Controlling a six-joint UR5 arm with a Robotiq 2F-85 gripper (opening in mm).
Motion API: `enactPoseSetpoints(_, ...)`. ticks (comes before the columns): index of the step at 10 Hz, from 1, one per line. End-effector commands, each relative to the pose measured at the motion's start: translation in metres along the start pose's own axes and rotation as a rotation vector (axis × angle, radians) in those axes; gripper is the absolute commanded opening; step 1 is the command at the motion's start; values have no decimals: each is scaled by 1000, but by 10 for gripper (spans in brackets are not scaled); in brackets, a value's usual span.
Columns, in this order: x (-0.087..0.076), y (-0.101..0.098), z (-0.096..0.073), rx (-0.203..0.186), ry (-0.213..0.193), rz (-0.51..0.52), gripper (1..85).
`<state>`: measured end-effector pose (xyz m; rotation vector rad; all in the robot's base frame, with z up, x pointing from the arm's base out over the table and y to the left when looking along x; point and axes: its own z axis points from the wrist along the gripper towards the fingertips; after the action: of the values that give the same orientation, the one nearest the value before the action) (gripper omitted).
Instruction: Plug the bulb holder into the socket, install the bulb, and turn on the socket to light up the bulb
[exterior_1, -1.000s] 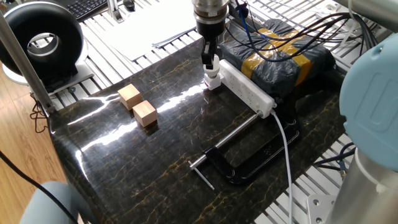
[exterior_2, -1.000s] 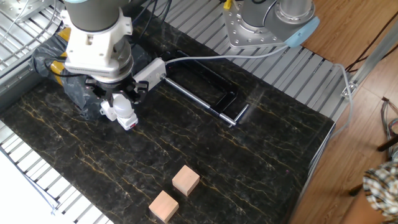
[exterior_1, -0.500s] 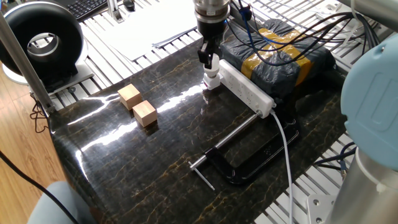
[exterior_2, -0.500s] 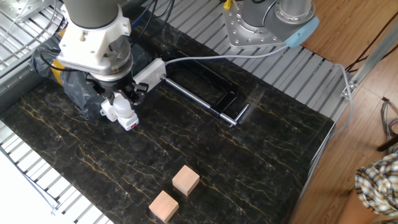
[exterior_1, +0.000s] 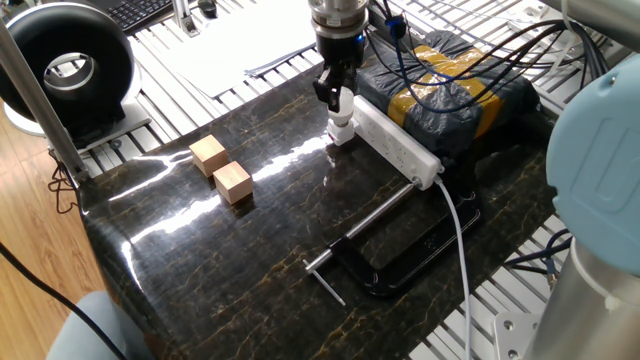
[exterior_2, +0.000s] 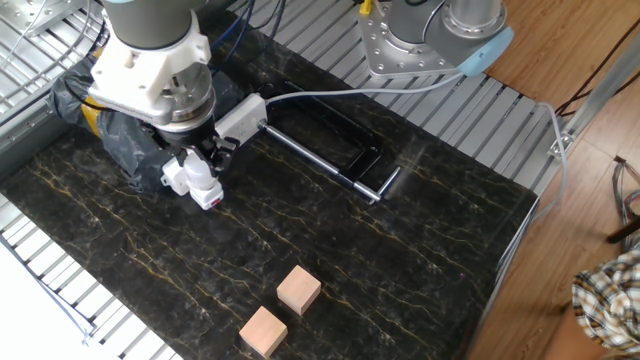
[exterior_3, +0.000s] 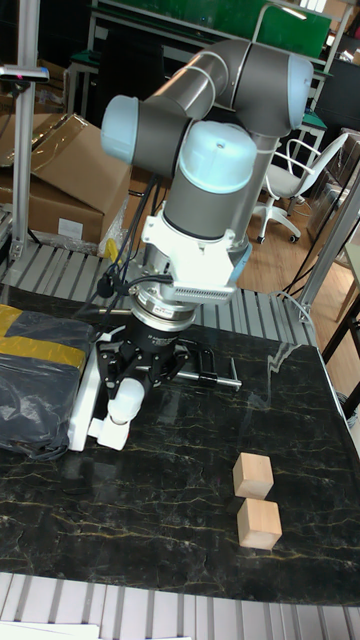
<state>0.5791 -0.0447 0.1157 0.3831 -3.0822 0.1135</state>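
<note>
Bulb (exterior_1: 342, 122) seated in bulb holder (exterior_1: 343, 135) at far end of socket (exterior_1: 395, 143).
Claw (exterior_1: 333, 93) just above bulb, jaws closed on its top. Light, fragile, smooth shell, likely slippery; best taken gently around widest part, never squeezed hard. Two wooden blocks (exterior_1: 221, 168) well left on tabletop (exterior_1: 200, 270).
</note>
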Motion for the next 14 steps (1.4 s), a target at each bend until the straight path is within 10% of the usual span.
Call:
enactPoseSetpoints(1,2,0,2,-11,4,116,13)
enactPoseSetpoints(14,-11,1,4,-21,-13,328,113)
